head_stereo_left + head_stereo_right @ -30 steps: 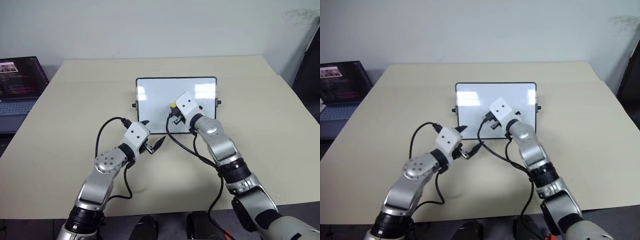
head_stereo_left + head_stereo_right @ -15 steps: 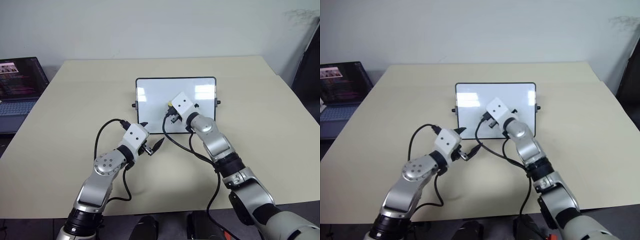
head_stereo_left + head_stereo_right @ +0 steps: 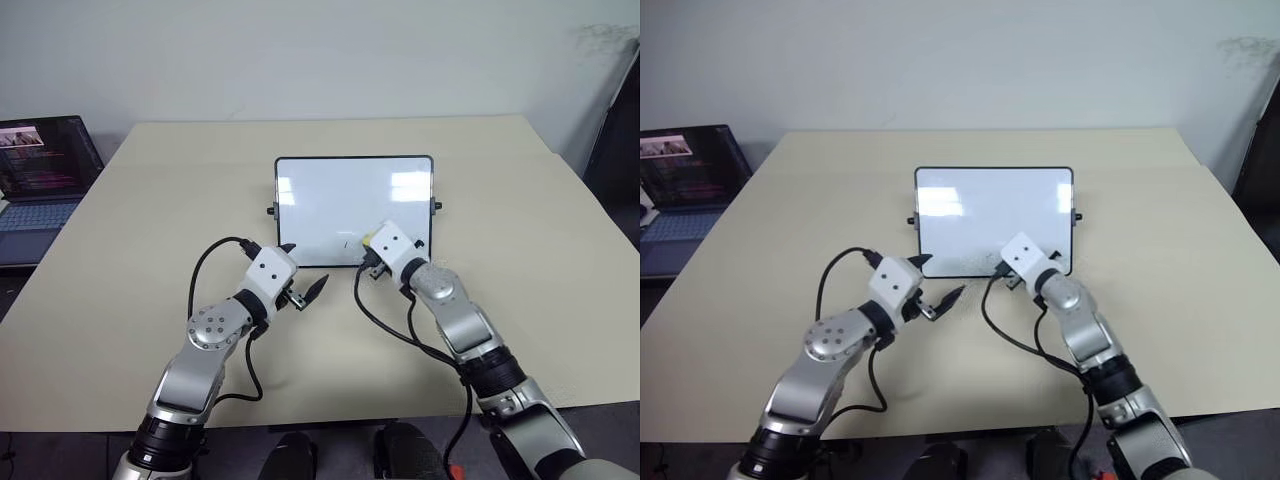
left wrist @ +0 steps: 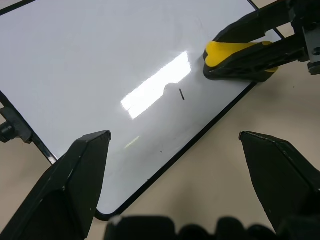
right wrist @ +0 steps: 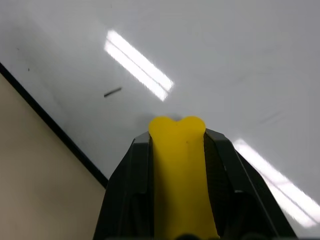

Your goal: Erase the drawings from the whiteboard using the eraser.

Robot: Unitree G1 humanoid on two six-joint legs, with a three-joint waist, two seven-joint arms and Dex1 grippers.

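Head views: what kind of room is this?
Probably an office or lab test bench: a plain beige table against a bare pale wall, and an open laptop beside it at the robot's left.

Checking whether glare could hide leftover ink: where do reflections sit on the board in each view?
Left wrist view: a bright streak on the whiteboard right beside the last small mark. Right wrist view: two streaks, one close to that mark. Left eye view: pale patches near the far edge.

L arm bent at elbow, forearm angled fwd and inward; L claw (image 3: 305,293) spread wide, empty, hovering. R arm reaches fwd and inward, wrist tipped slightly down; R claw (image 5: 177,131) clamped tight on eraser (image 4: 235,51), its tip at the whiteboard (image 3: 340,200) near edge.
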